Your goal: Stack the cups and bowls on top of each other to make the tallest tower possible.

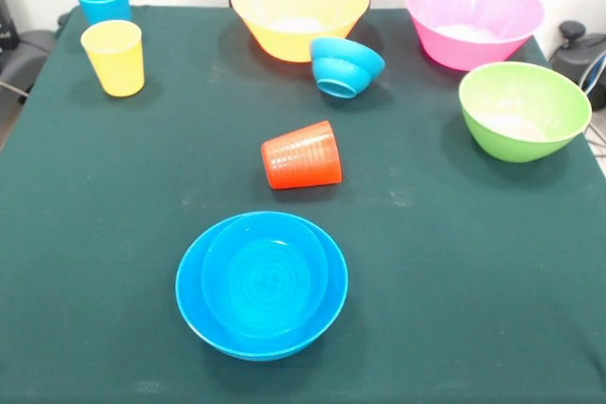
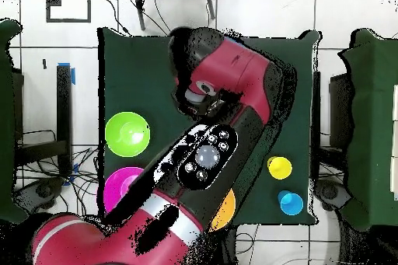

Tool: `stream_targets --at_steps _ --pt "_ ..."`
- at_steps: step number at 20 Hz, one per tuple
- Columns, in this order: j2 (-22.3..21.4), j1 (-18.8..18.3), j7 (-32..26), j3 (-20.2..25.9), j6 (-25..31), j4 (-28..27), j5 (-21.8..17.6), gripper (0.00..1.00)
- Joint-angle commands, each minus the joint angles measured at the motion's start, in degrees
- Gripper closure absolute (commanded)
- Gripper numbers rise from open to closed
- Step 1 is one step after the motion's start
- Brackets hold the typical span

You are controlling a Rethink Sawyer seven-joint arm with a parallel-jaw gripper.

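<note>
At the lower centre of the front view, two nested blue bowls sat on the tabletop, the orange-red cup on its side just above; righting it first seemed wise. In the overhead view the arm covered mid-frame; the tool's state could not be told.

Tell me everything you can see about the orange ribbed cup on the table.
The orange ribbed cup looks like glossy plastic, with fine ridges ringing its tapered wall. It lies tipped on its side on the green table cloth, its narrower end toward the picture's left in the front view. It sits near the table's middle, apart from everything else. The overhead view hides it behind the arm.
</note>
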Motion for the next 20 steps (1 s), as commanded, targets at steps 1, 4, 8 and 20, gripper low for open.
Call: stream_targets --at_steps 1,4,8,20 --pt "-4.1 -0.5 -8.7 11.3 -8.1 10.3 -7.2 0.0" --pt "-6.0 0.0 -6.6 13.0 -12.2 14.1 -6.6 0.0" --pt "-7.5 -0.2 -4.2 15.4 -13.0 16.3 -5.9 0.0" --pt "-8.6 2.0 -0.7 17.1 -18.9 18.9 -10.9 0.0"
